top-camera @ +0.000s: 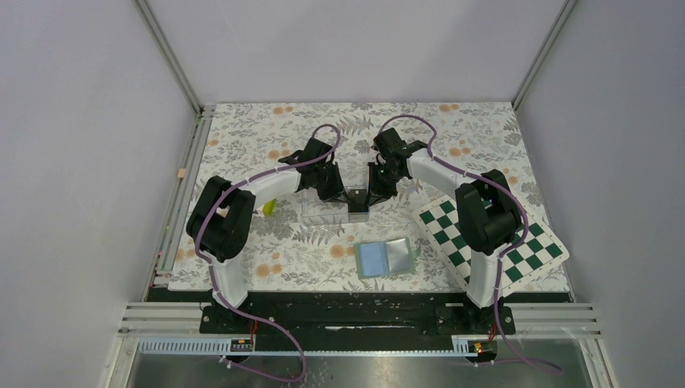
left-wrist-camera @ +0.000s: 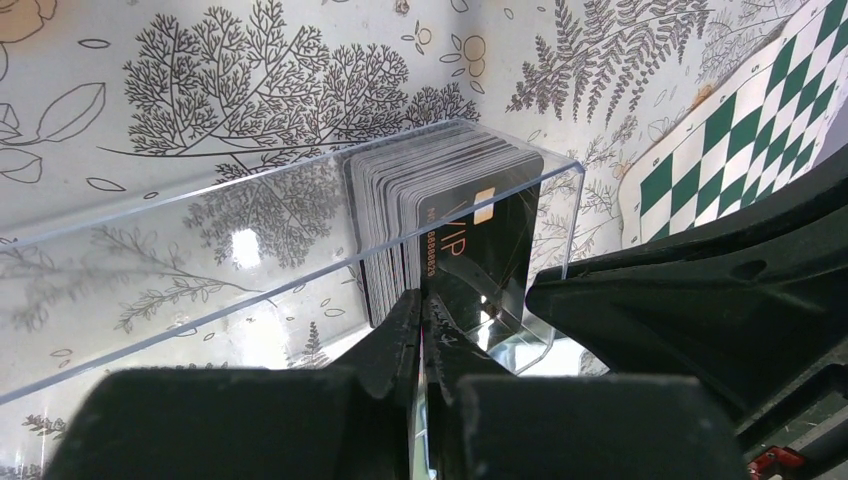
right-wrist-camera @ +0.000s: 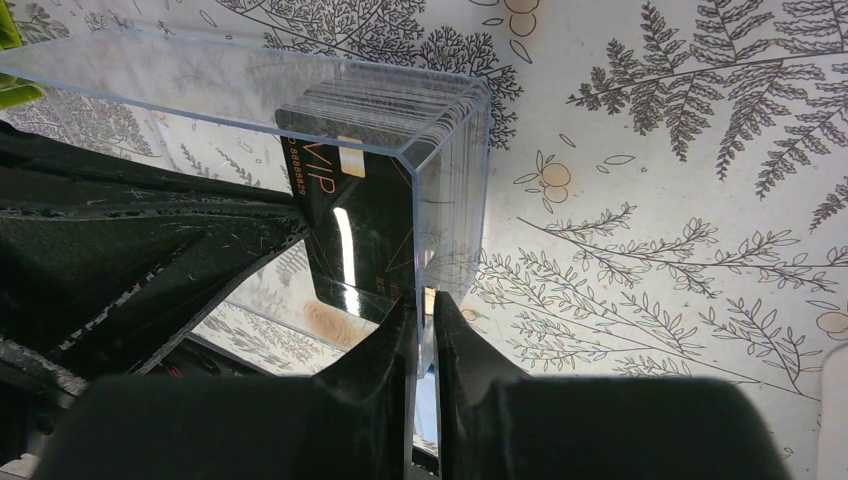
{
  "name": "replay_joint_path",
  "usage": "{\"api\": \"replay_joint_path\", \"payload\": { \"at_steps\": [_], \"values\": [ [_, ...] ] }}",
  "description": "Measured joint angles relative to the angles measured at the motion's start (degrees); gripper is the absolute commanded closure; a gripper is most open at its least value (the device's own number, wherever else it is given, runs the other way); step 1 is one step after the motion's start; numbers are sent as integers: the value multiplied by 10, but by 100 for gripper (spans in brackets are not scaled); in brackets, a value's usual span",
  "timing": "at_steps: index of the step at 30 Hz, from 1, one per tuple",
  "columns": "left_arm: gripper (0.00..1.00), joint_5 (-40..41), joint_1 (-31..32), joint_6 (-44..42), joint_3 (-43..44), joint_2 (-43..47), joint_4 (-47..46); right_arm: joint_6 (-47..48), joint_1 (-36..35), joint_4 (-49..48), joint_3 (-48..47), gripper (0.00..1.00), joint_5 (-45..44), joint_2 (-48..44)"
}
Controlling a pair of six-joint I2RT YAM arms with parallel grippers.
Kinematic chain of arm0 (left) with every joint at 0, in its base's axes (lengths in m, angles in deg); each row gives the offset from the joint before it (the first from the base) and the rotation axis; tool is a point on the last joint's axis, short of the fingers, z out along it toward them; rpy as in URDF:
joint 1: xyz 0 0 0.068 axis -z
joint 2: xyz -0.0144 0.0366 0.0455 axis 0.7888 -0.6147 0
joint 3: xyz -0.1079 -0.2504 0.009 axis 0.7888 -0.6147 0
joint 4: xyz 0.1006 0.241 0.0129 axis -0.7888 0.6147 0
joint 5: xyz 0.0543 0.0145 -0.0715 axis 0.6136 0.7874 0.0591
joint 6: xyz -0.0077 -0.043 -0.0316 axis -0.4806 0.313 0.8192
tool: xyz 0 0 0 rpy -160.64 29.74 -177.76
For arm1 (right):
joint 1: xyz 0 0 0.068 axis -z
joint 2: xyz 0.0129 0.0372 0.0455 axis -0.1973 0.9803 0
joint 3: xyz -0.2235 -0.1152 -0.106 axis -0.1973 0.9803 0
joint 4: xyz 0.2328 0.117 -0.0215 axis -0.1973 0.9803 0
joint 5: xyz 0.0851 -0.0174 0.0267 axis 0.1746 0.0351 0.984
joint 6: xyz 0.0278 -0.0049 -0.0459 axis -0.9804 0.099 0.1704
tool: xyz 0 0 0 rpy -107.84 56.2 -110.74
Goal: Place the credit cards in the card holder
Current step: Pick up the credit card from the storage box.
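Note:
A stack of black credit cards (top-camera: 358, 202) stands on edge at the right end of a clear acrylic box (top-camera: 323, 212) in the middle of the table. In the left wrist view my left gripper (left-wrist-camera: 422, 300) is shut on the edge of the front card (left-wrist-camera: 470, 235), which is marked VIP and has a pale chip. My right gripper (right-wrist-camera: 423, 298) is shut on the box's clear end wall (right-wrist-camera: 450, 190), with the cards (right-wrist-camera: 360, 230) just inside. The card holder (top-camera: 385, 258), a sage-green wallet, lies open and flat near the front, pale blue-grey pockets up.
A green-and-white chequered board (top-camera: 493, 238) lies at the right, under the right arm. A small yellow-green object (top-camera: 268, 207) sits left of the box. Metal rails run along the left and near table edges.

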Motion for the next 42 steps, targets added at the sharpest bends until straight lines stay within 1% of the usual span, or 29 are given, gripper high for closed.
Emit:
{"api": "replay_joint_path", "payload": {
  "at_steps": [17,22,30,42],
  "values": [
    [99,37,18,-34,36,-3,48,0,0,0,0,88,1,0],
    [96,38,19,-37,37,-3,49,0,0,0,0,88,1,0],
    [92,29,19,-35,37,-3,43,0,1,1,0,88,1,0],
    [88,-12,11,-22,37,-3,20,0,6,9,0,88,3,0]
  ]
}}
